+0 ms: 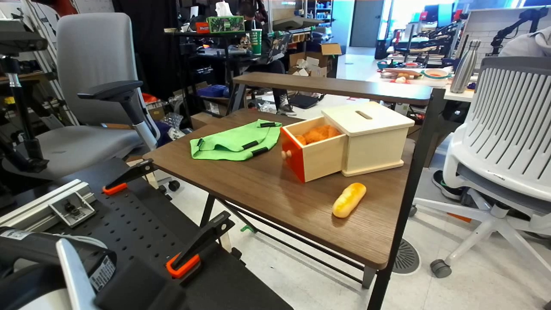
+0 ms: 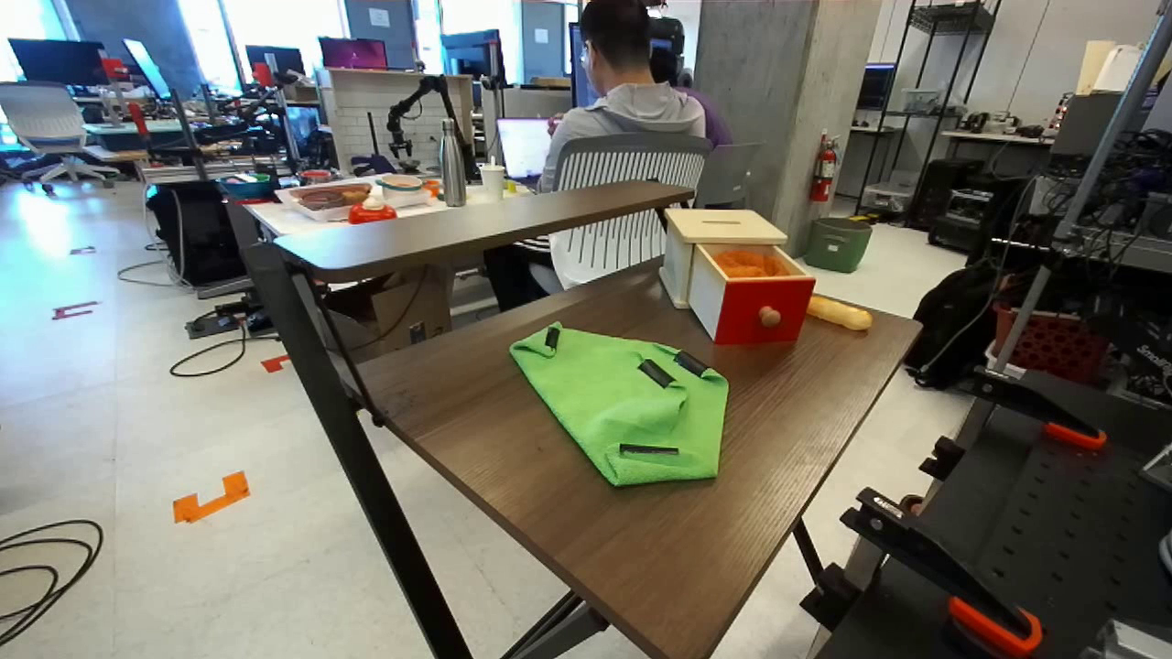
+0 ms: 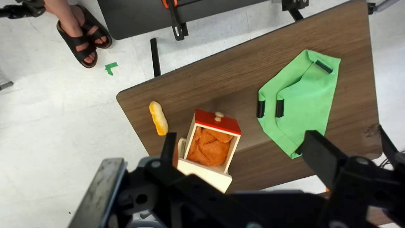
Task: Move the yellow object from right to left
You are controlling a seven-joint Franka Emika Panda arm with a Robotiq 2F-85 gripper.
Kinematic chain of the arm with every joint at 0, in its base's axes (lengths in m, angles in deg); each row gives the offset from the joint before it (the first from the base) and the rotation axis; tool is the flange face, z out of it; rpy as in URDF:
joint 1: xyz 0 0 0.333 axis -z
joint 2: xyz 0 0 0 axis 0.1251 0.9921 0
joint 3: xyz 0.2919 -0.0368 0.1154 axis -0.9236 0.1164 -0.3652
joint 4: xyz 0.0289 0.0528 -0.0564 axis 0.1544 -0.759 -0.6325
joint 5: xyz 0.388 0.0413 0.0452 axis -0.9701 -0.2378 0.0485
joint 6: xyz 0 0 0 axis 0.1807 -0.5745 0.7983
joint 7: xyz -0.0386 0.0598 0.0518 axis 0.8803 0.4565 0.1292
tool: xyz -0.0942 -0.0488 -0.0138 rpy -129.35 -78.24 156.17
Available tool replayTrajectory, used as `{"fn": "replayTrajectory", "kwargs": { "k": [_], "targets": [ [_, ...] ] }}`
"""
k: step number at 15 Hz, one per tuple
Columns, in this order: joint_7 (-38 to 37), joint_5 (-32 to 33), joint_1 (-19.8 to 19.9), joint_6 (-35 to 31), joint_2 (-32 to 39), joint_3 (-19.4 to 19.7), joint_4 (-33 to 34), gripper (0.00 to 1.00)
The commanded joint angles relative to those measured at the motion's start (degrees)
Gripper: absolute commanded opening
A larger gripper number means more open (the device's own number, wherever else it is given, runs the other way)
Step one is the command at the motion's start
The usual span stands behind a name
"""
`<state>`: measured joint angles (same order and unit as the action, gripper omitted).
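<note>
Gripper [image 3: 242,139]: jaws released, wide apart, nothing held; its fingers [image 3: 169,148] stand at the left and right of the wrist view.
Red-fronted drawer box [image 3: 207,118]: mostly between the fingers there, drawer pulled out, crumpled orange cloth [image 3: 210,147] inside.
Yellow bread roll [image 3: 159,118]: on the table [image 3: 227,76] near a rounded corner, beside the box and apart from it; in an exterior view the roll [image 2: 841,314] peeks out behind the drawer front.
Roll from jaws: to the wrist picture's left, outside the gap, seen just beside the tip of the nearer finger; the drop to it is long.
Roll's long axis: slightly slanted, roughly across the line from finger to finger, so a sideways shift with little turning should let the jaws straddle its width.
Likely snag: lowering without that shift would, I judge, set a finger on the box.
Leftward way: by both exterior views, toward the green cloth [image 1: 228,140]; the carry probably needs lifting over, or steering round, the pulled-out drawer.
Pegboard bench [image 1: 129,219]: past the table's long edge.
</note>
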<state>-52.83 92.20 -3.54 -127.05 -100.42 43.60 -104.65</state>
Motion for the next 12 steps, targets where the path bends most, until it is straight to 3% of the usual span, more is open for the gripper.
{"fn": "replayTrajectory", "kwargs": {
  "k": [1, 12],
  "targets": [
    [3.53, -0.1, 1.58, -5.88, 6.04, 3.44, 1.53, 1.0],
    [10.92, -2.69, 5.88, -19.41, 25.12, 11.19, 2.7, 1.0]
  ]
}}
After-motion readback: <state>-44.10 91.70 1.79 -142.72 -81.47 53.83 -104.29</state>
